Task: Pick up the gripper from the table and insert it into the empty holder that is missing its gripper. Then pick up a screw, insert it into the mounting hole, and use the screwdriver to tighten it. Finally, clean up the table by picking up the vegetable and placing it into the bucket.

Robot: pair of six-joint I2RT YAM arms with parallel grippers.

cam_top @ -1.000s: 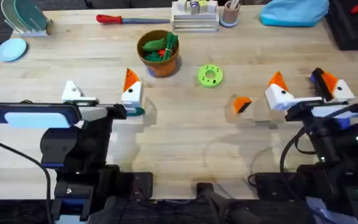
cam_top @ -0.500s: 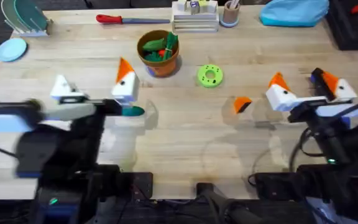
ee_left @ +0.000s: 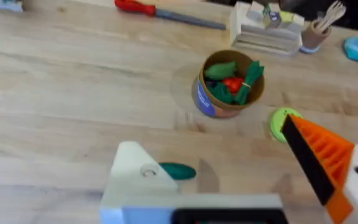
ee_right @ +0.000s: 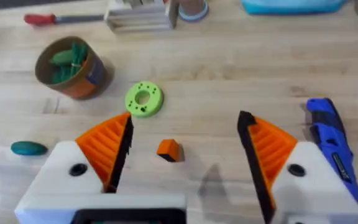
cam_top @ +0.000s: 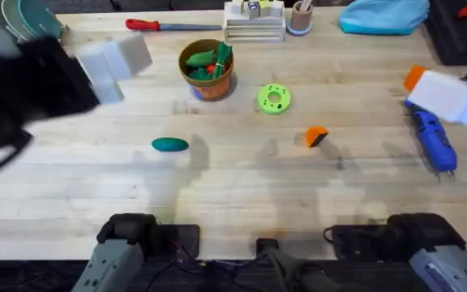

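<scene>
The first step, taking the gripper [cam_top: 315, 136] from the table, is judged as not yet done. The small orange wedge lies free on the wood between the lime-green disc [cam_top: 274, 99] and the screwdriver [cam_top: 434, 143], touching neither.

The right gripper [ee_right: 182, 155] is seen in its wrist view with both orange pads in place and the fingers held wide apart, and nothing is held between them; the wedge lies below the gap. The left gripper [ee_left: 241, 180] has an orange pad on one finger only; the other white holder [ee_left: 134, 176] is bare, and its fingers also stand apart and empty.

To do the pick well, the right fingers should be lowered straight over the wedge and closed on its flat sides, so that it is not pushed away. The vegetable [cam_top: 169, 144] lies well apart from the bucket [cam_top: 207, 69], and it should be left for later.
</scene>
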